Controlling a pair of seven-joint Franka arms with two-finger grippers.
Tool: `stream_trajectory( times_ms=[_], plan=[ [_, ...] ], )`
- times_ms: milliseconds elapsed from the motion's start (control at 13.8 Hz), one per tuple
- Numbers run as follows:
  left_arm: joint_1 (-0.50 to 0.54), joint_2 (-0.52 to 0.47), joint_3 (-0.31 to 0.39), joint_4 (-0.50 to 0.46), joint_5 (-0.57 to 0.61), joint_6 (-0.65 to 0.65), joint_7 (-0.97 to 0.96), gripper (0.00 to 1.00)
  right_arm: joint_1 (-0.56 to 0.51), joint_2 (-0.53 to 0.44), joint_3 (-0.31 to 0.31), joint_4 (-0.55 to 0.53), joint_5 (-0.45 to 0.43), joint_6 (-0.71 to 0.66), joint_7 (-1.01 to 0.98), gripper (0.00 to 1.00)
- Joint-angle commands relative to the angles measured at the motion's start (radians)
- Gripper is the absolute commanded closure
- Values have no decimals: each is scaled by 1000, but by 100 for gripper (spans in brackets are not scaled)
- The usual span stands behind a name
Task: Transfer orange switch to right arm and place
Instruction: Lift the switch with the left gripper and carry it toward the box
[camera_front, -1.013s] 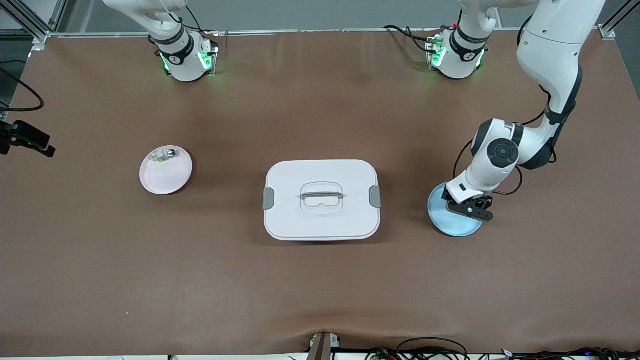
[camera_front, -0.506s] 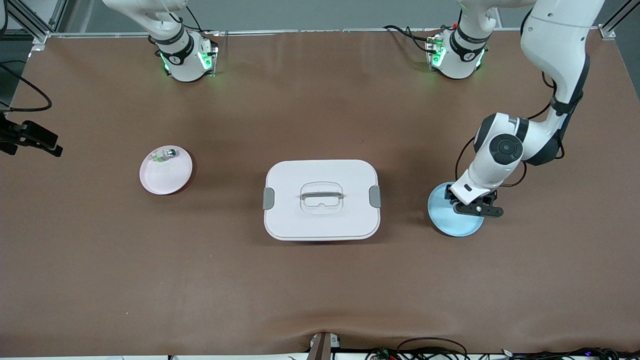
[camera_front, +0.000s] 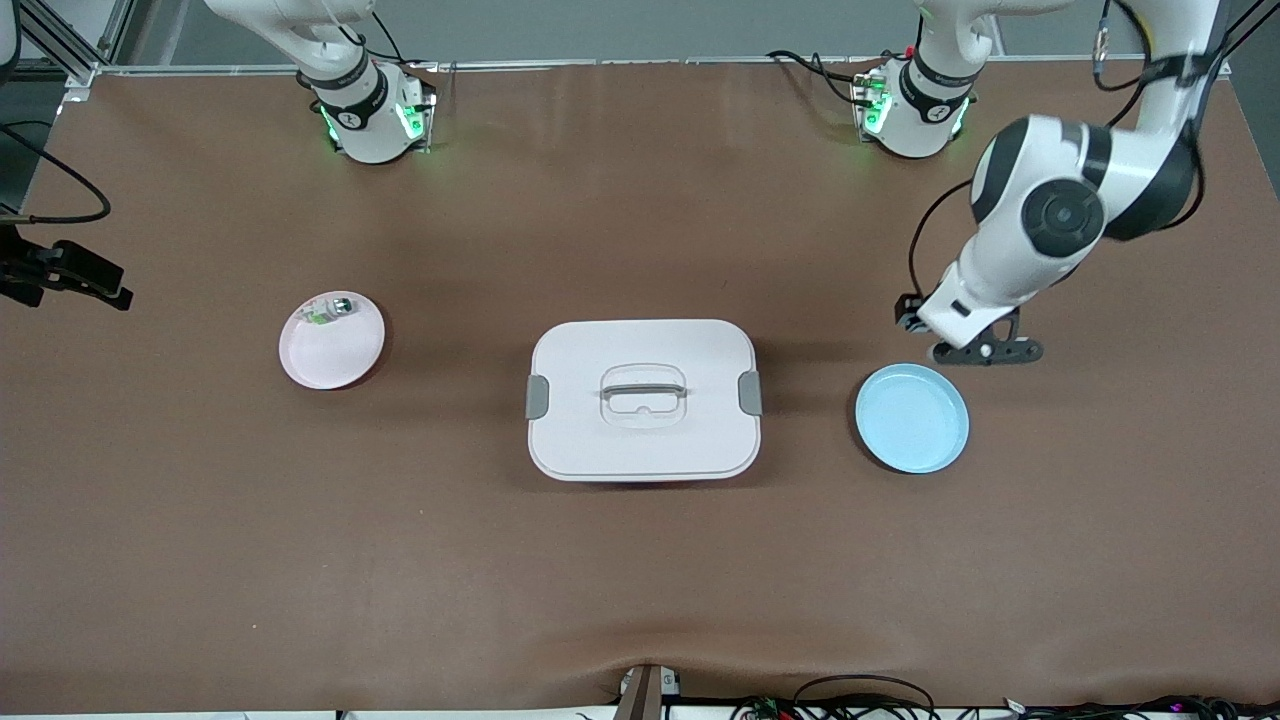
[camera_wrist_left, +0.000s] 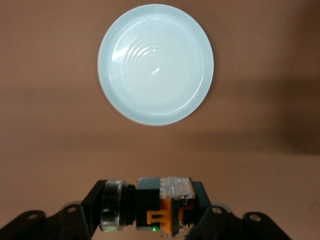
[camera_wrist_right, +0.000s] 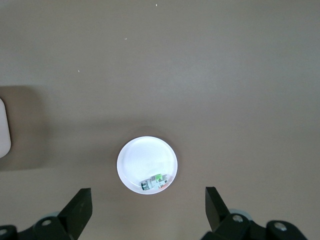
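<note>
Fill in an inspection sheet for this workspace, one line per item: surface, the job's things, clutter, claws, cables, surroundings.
Surface: brown table covering, a small ripple at the edge nearest the front camera.
Job's things: orange switch gripped in the left claw; blue plate holds nothing.
Clutter: white lidded box mid-table; pink plate with a small green-and-silver part on it.
Claws: left claw shut on the switch, above the table beside the blue plate; right claw open, high over the pink plate.
Cables: black cables at both arm bases and along the table edges.
Surroundings: metal frame rails at the corners.
</note>
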Motion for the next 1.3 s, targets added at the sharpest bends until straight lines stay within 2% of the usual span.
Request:
stream_trajectory(
  times_ms=[0, 72, 145, 217, 434, 579, 723, 868, 1013, 1230],
  plan=[
    [5, -72, -3, -12, -28, -58, -28, 82, 2, -11, -1, -16, 8, -4, 12, 0],
    [5, -95, -5, -12, -28, -78, -55, 82, 2, -11, -1, -16, 8, -6, 13, 0],
    [6, -119, -5, -9, -29, -116, -69, 88, 2, -11, -1, -16, 10, -9, 13, 0],
    [6, -145, -5, 5, -53, -165, -60, 89, 2, -11, -2, -16, 13, -10, 13, 0],
    [-1, -196, -7, 97, -133, -324, -77, 89, 0, -14, -2, -16, 14, -19, 13, 0],
    [3, -202, -46, 171, -181, -394, -168, 89, -4, -14, -5, -17, 43, -29, 13, 0],
    [-11, -178, -78, 238, -193, -411, -307, 89, -11, -17, -8, -33, 72, -29, 15, 0],
    [-12, -118, -146, 310, -239, -408, -455, 89, -18, -27, -8, -46, 92, -27, 20, 0],
    [-18, -57, -184, 408, -265, -404, -590, 89, -27, -33, -8, -53, 143, -30, 61, 0],
    [-21, 69, -201, 534, -386, -379, -827, 89, -18, -46, -2, -53, 209, -29, 159, 0]
  ],
)
